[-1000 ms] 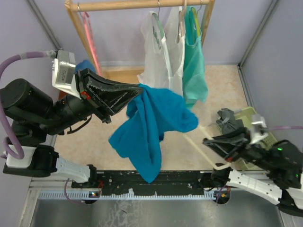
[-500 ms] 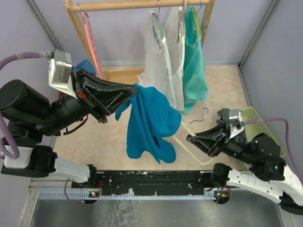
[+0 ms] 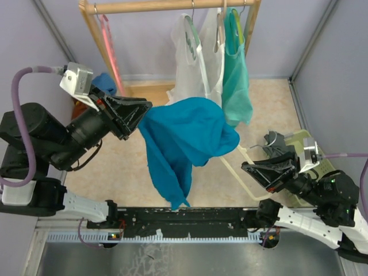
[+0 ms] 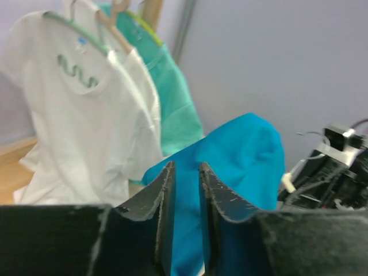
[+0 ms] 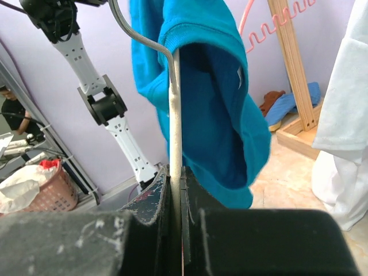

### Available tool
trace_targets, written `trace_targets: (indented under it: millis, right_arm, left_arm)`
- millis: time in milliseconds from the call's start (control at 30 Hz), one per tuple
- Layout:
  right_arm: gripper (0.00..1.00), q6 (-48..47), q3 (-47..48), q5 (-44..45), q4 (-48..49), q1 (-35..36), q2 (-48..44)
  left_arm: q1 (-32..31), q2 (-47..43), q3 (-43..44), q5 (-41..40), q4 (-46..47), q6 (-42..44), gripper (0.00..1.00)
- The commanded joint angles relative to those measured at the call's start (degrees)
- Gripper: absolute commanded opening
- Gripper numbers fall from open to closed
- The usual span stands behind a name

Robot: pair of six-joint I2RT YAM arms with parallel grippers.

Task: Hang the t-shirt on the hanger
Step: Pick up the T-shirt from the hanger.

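Because the hanger [image 5: 175, 115] must be worked into the garment, my right jaws [image 5: 175, 175] are clenched on its pale cream arm. They hold it up off the table [image 3: 115, 172], reaching toward the shirt.

The t-shirt [image 3: 184, 135] hangs in the air between my two arms, well above the table. Its teal cloth is draped over the far end of the hanger, by the silver wire hook [image 5: 135, 29], and falls in a loose fold below.

My left jaws [image 4: 185, 169] sit at the shirt's left edge, raised so the cloth spreads sideways rather than bunching. They stand slightly parted, with a narrow slit between them. Whether any cloth is pinched in that slit I cannot tell.

Judgement: the shirt is caught on the hanger but not seated across both shoulders, so the task is incomplete.

Surface: a beige, speckled table.

Room: lavender walls. A wooden rack [image 3: 167, 6] at the back carries a white t-shirt [image 3: 192, 63], a mint tank top [image 3: 236, 80] and a pink hanger [image 3: 109, 46]. A small blue cloth [image 3: 103, 80] lies at the rack's foot. A pale green basket [image 3: 305, 141] stands beside my right arm.
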Motion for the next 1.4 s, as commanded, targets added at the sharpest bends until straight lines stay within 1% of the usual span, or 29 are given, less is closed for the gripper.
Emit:
trace_targets:
  millis: [0,100,167,300,400,433,500,567,700,800,933,1067,1133,1200,1233,1267,1300,1367]
  right_arm:
    - [0.0,-1.08,2.16,1.64,6.59,0.17,-0.55]
    - [0.0,-1.08,2.24,1.99,6.11,0.2,0.75]
    - [0.0,-1.0,2.27,2.23,5.85,0.17,1.51]
    - [0.0,-1.27,3.25,4.79,3.55,0.22,4.01]
    - [0.0,-1.5,4.93,7.43,1.17,0.16,6.81]
    - [0.0,-1.64,5.73,8.16,0.3,0.15,7.8]
    - [0.0,-1.85,7.0,9.88,-1.18,0.17,9.57]
    - [0.0,-1.95,8.18,11.23,-2.15,0.14,10.8]
    - [0.0,-2.44,10.52,12.38,-4.06,0.2,12.79]
    - [0.0,-2.84,11.75,11.34,-4.49,0.19,13.83]
    - [0.0,-3.06,12.5,9.32,-4.67,0.21,14.63]
    - [0.0,-2.8,12.33,6.78,-4.97,0.17,14.92]
    - [0.0,-2.66,12.26,4.58,-5.02,0.14,15.0]
    - [0.0,-2.57,12.17,2.96,-4.93,0.15,14.97]
    - [0.0,-2.57,12.01,2.25,-4.89,0.21,14.87]
    - [0.0,-2.5,11.98,1.85,-4.96,0.19,14.74]
    - [0.0,-2.37,11.98,1.43,-4.98,0.15,14.57]
    - [0.0,-2.33,12.23,0.39,-5.39,0.16,14.14]
  left_arm:
    - [-0.2,0.08,-0.76,-12.58,-5.9,-3.04,0.32]
    - [-0.2,0.63,0.51,-17.6,-7.29,-2.88,0.37]
    - [-0.2,1.21,1.26,-19.79,-8.41,-2.81,0.38]
    - [-0.2,4.79,3.0,-17.58,-8.18,0.41,0.44]
    - [-0.2,11.37,12.09,-16.32,-12.96,2.37,0.48]
    - [-0.2,13.41,14.04,-15.79,-14.4,2.83,0.51]
    - [-0.19,15.54,14.97,-14.59,-16.05,2.92,0.56]
    - [-0.2,15.5,13.47,-12.66,-16.99,2.08,0.6]
    - [-0.2,12.31,6.46,-10.4,-18.04,-0.06,0.69]
    - [-0.16,9.83,1.82,-7.19,-16.74,0.71,0.75]
    - [0.01,6.57,-3.62,-7.05,-12.34,3.51,0.87]
    - [1.13,5.21,-4.63,-8.53,-9.65,5.2,0.89]
    - [3.1,5.51,-4.11,-8.24,-9.09,6.06,0.93]
    - [7.12,5.65,-3.5,-4.11,-8.86,6.85,0.93]
    - [10.23,5.69,-2.8,-0.16,-9.2,6.9,0.93]
    - [13.18,5.69,-2.27,5.58,-9.73,6.78,0.93]
    - [15.08,5.43,-2.08,8.58,-10.2,6.75,0.92]
    - [16.55,4.73,-1.96,13.86,-10.89,7.04,0.91]
